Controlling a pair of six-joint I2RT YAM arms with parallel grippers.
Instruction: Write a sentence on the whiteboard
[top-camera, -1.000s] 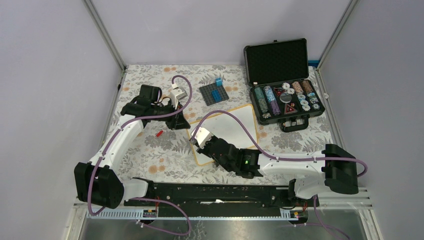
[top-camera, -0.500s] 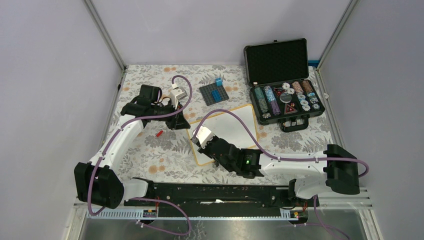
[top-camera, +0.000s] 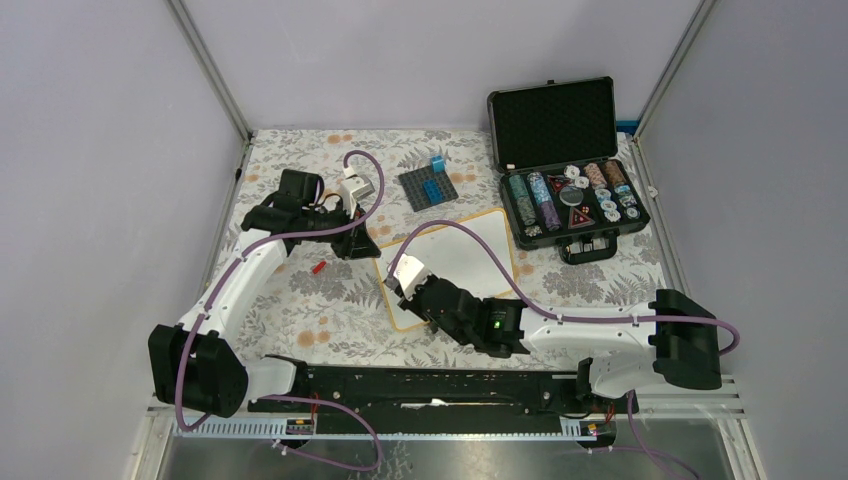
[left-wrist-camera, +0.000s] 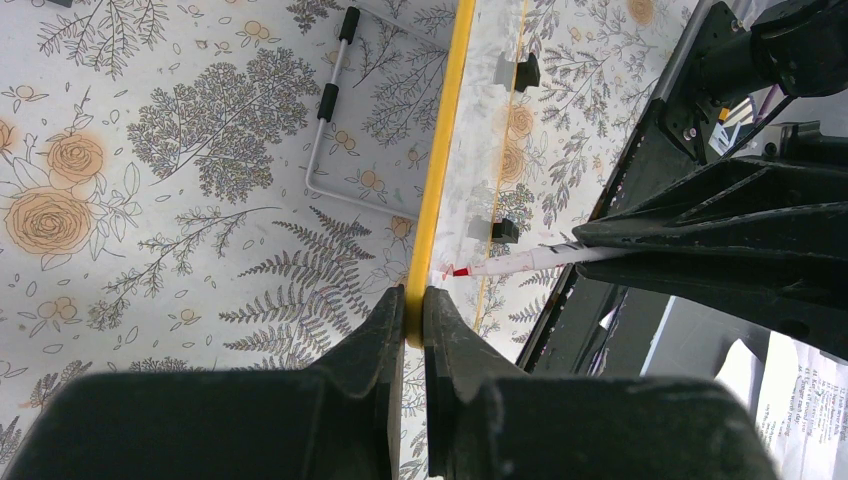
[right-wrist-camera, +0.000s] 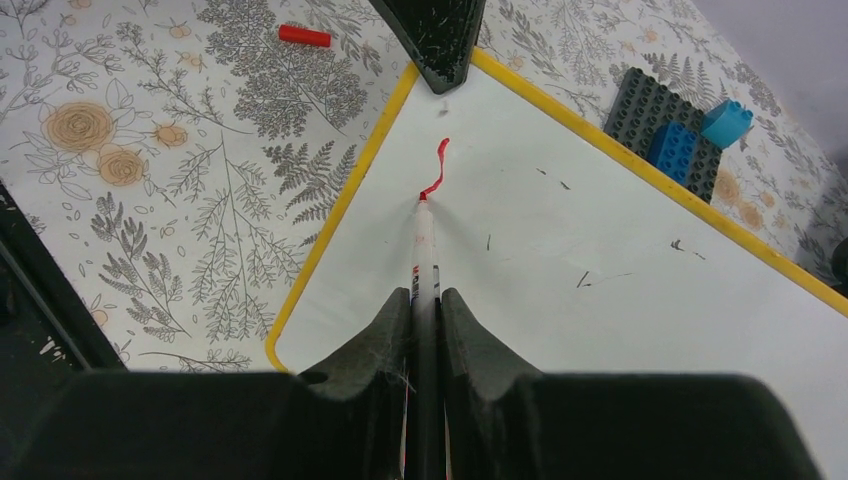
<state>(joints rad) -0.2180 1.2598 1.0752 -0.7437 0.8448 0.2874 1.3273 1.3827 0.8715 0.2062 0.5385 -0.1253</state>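
Observation:
The whiteboard (top-camera: 465, 250), white with a yellow frame, is held tilted above the floral cloth. My left gripper (top-camera: 365, 245) is shut on its frame at the left corner; the left wrist view shows the jaws pinching the yellow edge (left-wrist-camera: 440, 150). My right gripper (top-camera: 393, 284) is shut on a red marker (right-wrist-camera: 424, 250), whose tip touches the board (right-wrist-camera: 600, 270). A short curved red stroke (right-wrist-camera: 437, 165) runs up from the tip. No words of the sentence show. The left fingers (right-wrist-camera: 435, 40) show at the top of the right wrist view.
The marker's red cap (top-camera: 318, 267) lies on the cloth left of the board. A dark grey baseplate (top-camera: 428, 187) with blue bricks sits behind it. An open black case of chips (top-camera: 570, 200) stands at the back right. A wire loop (left-wrist-camera: 340, 100) lies by the board's edge.
My right gripper has shifted slightly down and to the right with the marker. The left arm and the board have not moved.

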